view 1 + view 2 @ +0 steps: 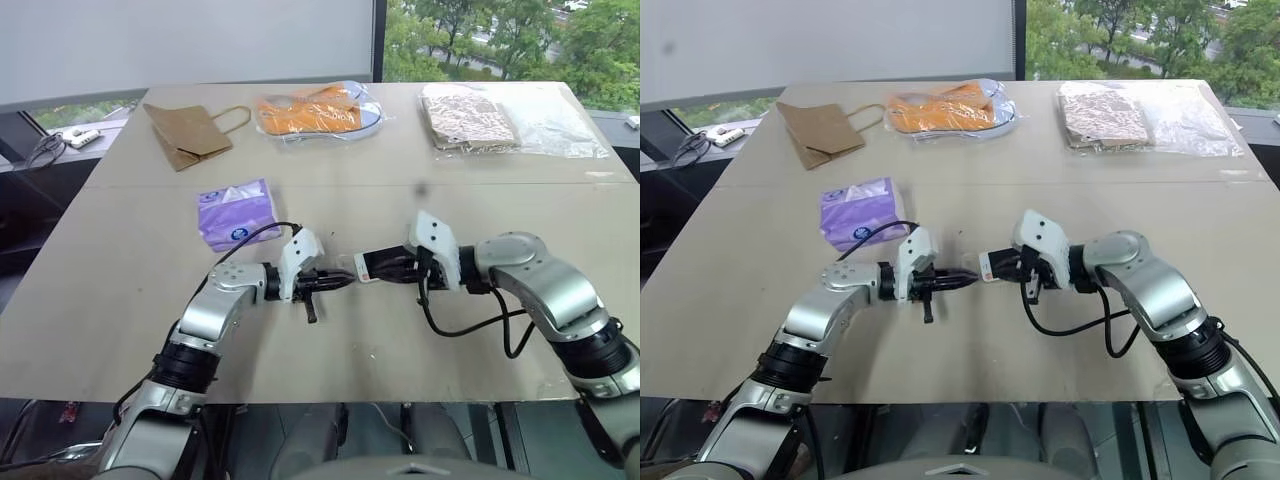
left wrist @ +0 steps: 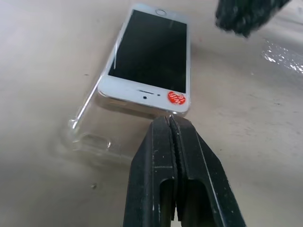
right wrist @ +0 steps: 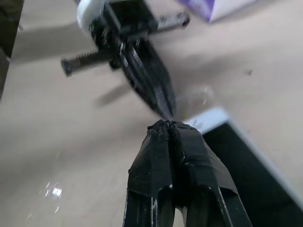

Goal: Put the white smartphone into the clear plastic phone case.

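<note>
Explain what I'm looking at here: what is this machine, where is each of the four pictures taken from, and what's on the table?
This is a humanoid robot with two arms, each ending in a gripper with two black jaws. The two wide pictures come from cameras in its head, looking down over a beige table. The two close-ups come from cameras on its wrists, looking along each gripper.

The left gripper and right gripper meet at the table's middle, both shut. Between them lies the white smartphone, screen up, partly slid into the clear plastic phone case; one end of the case is not yet filled. The left gripper's tip touches the phone's near edge. Whether the right gripper pinches or just presses it, I cannot tell.

Also on the table: a purple tissue pack, a brown paper bag, and two clear bags of goods.
</note>
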You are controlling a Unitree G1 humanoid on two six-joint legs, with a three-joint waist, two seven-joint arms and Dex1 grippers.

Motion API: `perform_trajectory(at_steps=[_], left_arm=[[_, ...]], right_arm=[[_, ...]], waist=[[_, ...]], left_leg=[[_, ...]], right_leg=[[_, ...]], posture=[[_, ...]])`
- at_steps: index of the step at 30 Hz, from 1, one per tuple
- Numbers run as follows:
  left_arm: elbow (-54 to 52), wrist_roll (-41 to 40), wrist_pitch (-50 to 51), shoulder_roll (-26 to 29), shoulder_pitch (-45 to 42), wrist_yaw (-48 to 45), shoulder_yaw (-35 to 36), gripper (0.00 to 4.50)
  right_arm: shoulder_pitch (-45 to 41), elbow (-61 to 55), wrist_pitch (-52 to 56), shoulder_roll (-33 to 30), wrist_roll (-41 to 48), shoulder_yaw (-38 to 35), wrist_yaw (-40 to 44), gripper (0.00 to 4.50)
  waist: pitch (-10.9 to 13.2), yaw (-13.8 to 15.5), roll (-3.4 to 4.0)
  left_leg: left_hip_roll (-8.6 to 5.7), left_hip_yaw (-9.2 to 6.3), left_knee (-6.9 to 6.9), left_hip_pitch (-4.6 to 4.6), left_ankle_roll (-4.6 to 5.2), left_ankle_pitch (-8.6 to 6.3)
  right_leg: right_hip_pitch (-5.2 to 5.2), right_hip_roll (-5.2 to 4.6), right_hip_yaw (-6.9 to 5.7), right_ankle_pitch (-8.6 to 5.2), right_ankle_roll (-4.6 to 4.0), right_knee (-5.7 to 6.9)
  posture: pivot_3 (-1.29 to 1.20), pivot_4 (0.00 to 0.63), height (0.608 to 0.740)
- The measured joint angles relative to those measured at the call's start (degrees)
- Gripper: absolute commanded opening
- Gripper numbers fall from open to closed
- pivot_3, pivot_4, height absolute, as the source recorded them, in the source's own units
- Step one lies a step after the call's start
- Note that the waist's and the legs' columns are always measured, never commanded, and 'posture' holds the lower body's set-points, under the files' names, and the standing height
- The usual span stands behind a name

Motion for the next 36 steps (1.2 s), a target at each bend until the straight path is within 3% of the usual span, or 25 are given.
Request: perform_trajectory(at_steps=[6, 22, 29, 32, 36], left_arm=[[0.3, 1.5, -1.6, 0.3, -0.4, -0.2, -0.9, 0.02], [0.2, 1.6, -2.6, 0.8, -0.1, -0.2, -1.0, 0.02], [0.3, 0.4, -2.2, 1.0, 0.7, -0.1, 0.3, 0.02], [0.3, -1.4, -1.1, 2.1, 1.9, -0.3, 2.6, 0.02], [-0.5, -4.1, 1.2, 3.3, 3.3, 0.1, 6.8, 0.02]], right_arm=[[0.4, 3.0, -0.2, 2.4, -2.5, 4.8, -1.7, 0.00], [-2.0, 8.5, -2.0, 6.1, -5.2, 6.6, -2.0, 0.00], [-4.8, 7.2, -1.7, 7.8, 0.3, 0.6, -0.6, 0.00], [-8.1, 9.6, -2.8, 9.0, 0.4, -1.4, -2.1, 0.00], [-12.4, 21.4, -10.7, 10.2, -8.0, 2.3, -5.6, 0.00]], waist=[[0.0, 0.1, 0.00], [0.0, 0.0, 0.00], [0.0, -0.4, 0.00], [0.0, -0.6, 0.00], [0.0, -0.8, 0.00]], left_leg=[[0.00, 0.02, 0.03, 0.00, 0.00, 0.00], [0.00, 0.03, 0.03, 0.01, 0.00, 0.00], [0.02, 0.03, 0.03, 0.02, -0.01, 0.00], [0.02, 0.02, 0.02, 0.02, -0.01, 0.00], [0.00, 0.04, 0.03, 0.01, 0.00, 0.00]], right_leg=[[-0.02, 0.00, 0.01, 0.00, 0.00, 0.00], [-0.04, 0.02, 0.02, 0.00, 0.00, 0.02], [-0.04, 0.03, 0.05, 0.01, 0.00, 0.06], [-0.07, 0.04, 0.02, 0.01, -0.01, 0.04], [-0.07, 0.02, 0.02, 0.01, 0.00, 0.03]], posture=[[0.00, 0.150, 0.740], [0.00, 0.150, 0.740], [0.00, 0.150, 0.740], [0.00, 0.150, 0.740], [0.00, 0.150, 0.740]])
